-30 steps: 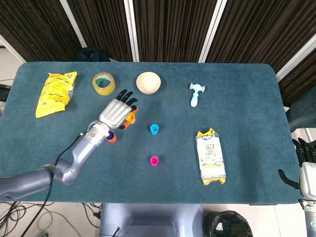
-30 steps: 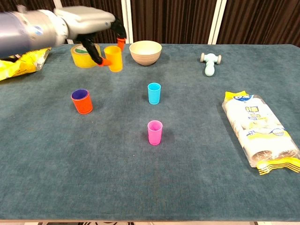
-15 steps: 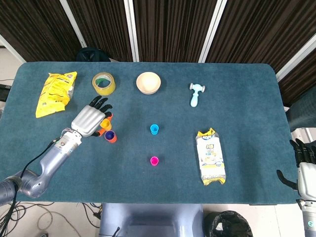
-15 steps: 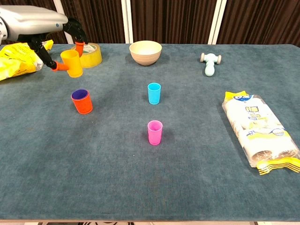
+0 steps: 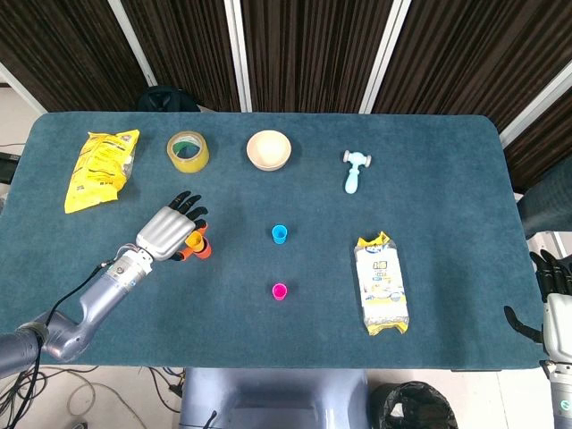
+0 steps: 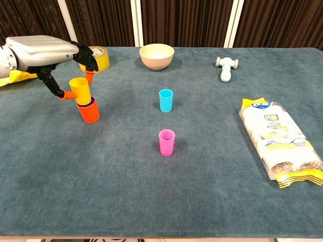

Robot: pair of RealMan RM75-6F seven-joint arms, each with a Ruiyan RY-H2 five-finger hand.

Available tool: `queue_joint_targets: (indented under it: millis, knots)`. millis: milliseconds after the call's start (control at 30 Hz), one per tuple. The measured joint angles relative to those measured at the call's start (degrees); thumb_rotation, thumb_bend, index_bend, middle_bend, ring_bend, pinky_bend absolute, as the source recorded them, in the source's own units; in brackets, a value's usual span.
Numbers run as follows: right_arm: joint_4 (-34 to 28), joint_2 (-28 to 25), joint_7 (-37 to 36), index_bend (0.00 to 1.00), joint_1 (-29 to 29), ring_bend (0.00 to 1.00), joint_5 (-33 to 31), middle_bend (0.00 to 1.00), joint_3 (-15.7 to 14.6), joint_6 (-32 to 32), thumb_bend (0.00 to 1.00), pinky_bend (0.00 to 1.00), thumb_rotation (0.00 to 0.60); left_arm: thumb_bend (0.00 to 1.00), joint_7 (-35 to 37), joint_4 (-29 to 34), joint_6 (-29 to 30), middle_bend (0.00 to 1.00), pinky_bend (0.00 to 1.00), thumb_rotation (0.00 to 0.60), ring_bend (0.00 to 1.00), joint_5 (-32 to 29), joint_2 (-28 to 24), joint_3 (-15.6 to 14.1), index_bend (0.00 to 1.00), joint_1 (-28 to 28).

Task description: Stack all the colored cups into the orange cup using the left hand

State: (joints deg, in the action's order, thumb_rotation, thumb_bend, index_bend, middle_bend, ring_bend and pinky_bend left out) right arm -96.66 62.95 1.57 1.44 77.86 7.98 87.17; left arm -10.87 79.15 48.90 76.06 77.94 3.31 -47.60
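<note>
A yellow cup [image 6: 79, 88] is pinched between the fingers [image 6: 89, 76] of the left hand [image 6: 48, 53] and held tilted, its base just entering the orange cup [image 6: 89, 112] left of the middle of the bench [image 6: 151, 191], evidently so it can be nested there; a purple rim is seen inside the orange cup. The blue cup [image 6: 166, 100] and pink cup [image 6: 166, 142] are left standing near the middle. The right hand [image 5: 556, 295] is kept off the right edge; whether its fingers are spread cannot be told.
</note>
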Motion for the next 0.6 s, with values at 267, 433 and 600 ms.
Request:
queue_joint_targets:
  millis: [267,433,600]
  knots:
    - [0.0,0.0,-0.1,0.1,0.0,0.12,-0.2,0.08,0.1,-0.1,0.32,0.04,0.6,0.32,0.8,-2.8,-1.0,0.19,0.0,0.6,0.0,0.1,2.2,0.0,0.39,-0.3]
    - [0.0,-0.1,-0.2,0.1,0.0,0.12,-0.3,0.08,0.2,0.0,0.32,0.04,0.6,0.32,0.6,-3.4,-2.5,0.14,0.0,0.6,0.0,-0.2,2.5,-0.1,0.22,-0.7]
    - [-0.1,-0.1,-0.2,0.1,0.0,0.12,-0.3,0.08,0.2,-0.1,0.32,0.04,0.6,0.27,-1.5,-2.7,-4.0,0.13,0.0,0.6,0.0,-1.9,2.0,0.6,0.17,-1.6]
